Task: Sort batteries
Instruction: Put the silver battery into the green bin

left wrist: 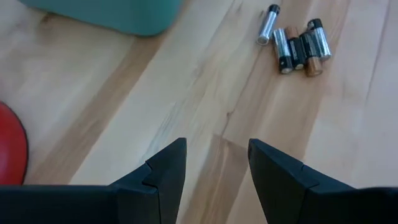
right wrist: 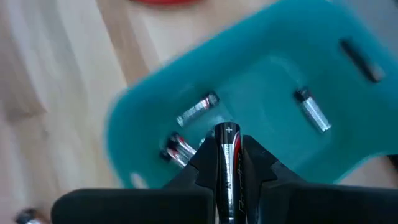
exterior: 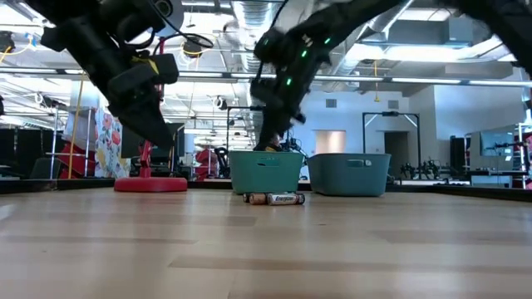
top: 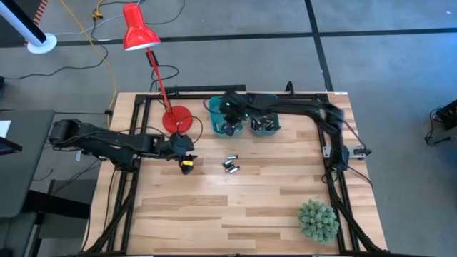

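Battery (right wrist: 227, 163) between right tool (right wrist: 227, 155) fingers

On my screens: table (top: 214, 207), pale wood in light and darker honey planks. Two bins (top: 264, 126), teal plastic. Lamp (top: 137, 30), bright red shade, stem and round base. Loose batteries (left wrist: 297, 45) on the wood: three silver with black ends, two black with copper-coloured ends. Battery (right wrist: 227, 165) between the right gripper's (right wrist: 227, 155) black fingers: black and red, black end marked with a plus. Left gripper (left wrist: 214, 168): black fingers. Plant (top: 317, 220), grey-green. Both arms dark, with green lights on the right.
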`<state>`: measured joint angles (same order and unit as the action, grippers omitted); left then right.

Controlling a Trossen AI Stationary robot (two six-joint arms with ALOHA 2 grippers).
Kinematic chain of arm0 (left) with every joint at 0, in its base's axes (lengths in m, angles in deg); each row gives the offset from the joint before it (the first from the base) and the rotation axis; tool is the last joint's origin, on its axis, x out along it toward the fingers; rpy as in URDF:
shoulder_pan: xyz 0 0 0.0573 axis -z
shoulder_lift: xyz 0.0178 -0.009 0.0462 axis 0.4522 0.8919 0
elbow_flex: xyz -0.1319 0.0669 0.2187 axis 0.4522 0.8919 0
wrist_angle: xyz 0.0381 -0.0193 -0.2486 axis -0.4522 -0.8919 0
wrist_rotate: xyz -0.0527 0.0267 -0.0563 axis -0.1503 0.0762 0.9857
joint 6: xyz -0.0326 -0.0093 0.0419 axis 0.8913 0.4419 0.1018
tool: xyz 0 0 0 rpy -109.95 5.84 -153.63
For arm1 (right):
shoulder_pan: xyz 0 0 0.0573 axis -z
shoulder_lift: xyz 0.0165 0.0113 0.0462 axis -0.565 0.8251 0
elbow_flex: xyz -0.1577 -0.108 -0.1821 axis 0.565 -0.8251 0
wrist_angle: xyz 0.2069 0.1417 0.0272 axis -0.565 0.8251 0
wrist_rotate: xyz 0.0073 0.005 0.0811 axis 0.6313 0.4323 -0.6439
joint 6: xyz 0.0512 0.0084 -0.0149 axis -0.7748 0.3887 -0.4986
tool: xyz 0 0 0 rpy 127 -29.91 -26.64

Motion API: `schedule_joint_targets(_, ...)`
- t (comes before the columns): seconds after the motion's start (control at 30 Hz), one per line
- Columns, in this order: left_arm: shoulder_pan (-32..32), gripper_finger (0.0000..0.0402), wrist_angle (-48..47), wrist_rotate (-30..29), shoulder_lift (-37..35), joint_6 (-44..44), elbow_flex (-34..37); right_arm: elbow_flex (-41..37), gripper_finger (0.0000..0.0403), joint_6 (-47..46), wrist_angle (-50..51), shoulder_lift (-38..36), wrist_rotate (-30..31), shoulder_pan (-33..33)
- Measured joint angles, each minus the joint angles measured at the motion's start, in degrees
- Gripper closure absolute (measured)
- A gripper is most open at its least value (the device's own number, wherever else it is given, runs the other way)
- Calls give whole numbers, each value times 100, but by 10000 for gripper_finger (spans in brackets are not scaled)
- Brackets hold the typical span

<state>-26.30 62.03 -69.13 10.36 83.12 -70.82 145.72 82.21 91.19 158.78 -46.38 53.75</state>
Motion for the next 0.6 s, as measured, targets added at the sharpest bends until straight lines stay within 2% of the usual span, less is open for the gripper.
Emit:
schedule_joint_targets(0.27,-1,233,133,-355,18,189,0,979,360,430,804,1249,-309,382)
schedule_joint_targets(0.43,-1,233,128,-366,18,243,0,1203,349,632,951,1583,-317,496)
schedule_joint_targets(0.6,-1,233,131,-444,18,251,0,1303,336,724,768,1582,-305,493)
